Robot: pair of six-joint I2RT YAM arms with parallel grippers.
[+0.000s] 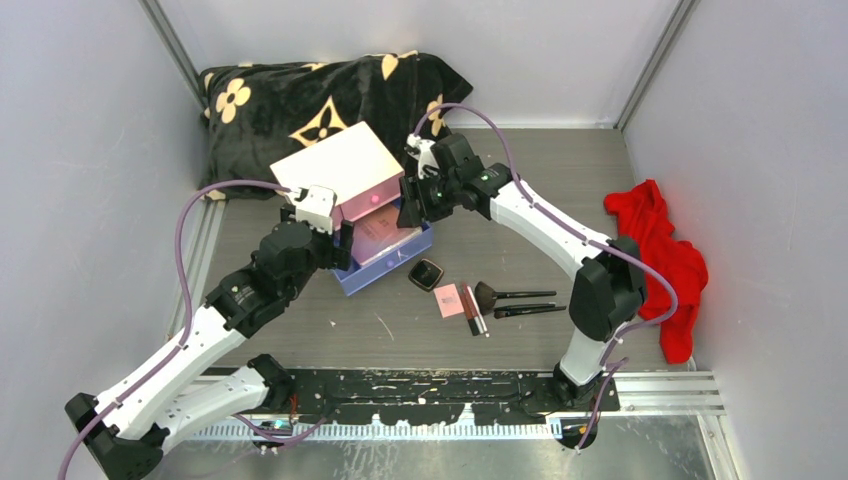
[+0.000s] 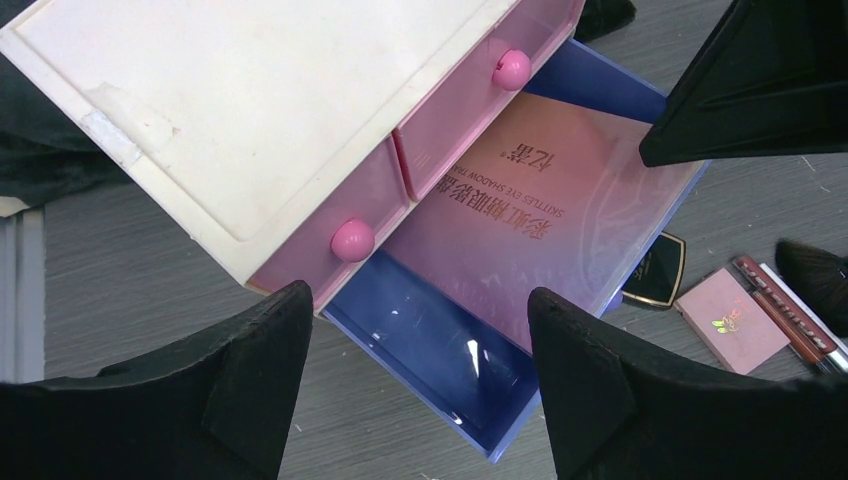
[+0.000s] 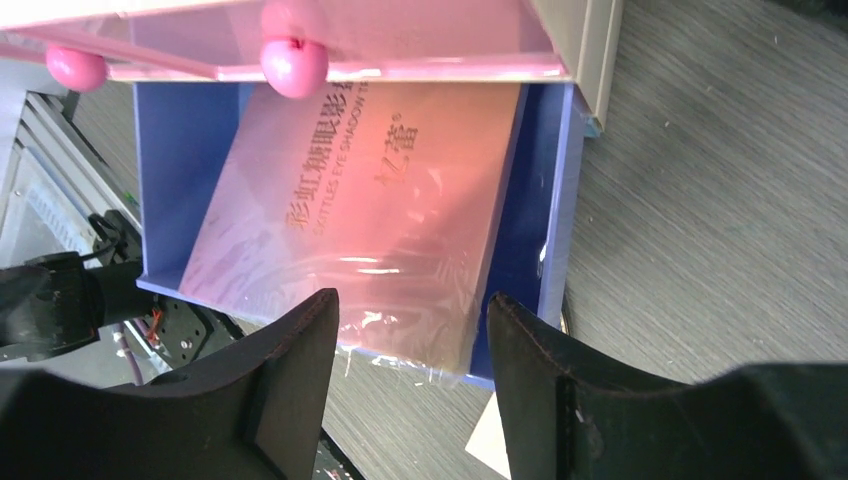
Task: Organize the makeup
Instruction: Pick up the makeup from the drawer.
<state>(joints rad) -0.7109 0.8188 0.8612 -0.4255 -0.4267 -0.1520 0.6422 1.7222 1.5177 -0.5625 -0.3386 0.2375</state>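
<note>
The flat iridescent pink palette [image 1: 385,238] lies tilted in the open blue drawer [image 1: 372,277] of the white chest [image 1: 340,162]; its corner overhangs the drawer's front rim [image 3: 400,330]. My left gripper [image 1: 340,243] is open and empty above the drawer's left end [image 2: 420,293]. My right gripper [image 1: 408,210] is open and empty above the palette's right side [image 3: 412,298]. On the table lie a black compact [image 1: 426,273], a pink compact [image 1: 449,300], slim tubes [image 1: 476,311] and two black-handled brushes [image 1: 515,295]. No clear jar shows.
Two shut pink drawers with round knobs [image 2: 352,240] sit above the blue one. A black flowered blanket [image 1: 320,95] lies behind the chest. A red cloth [image 1: 665,260] lies at the right wall. Grey walls close in three sides.
</note>
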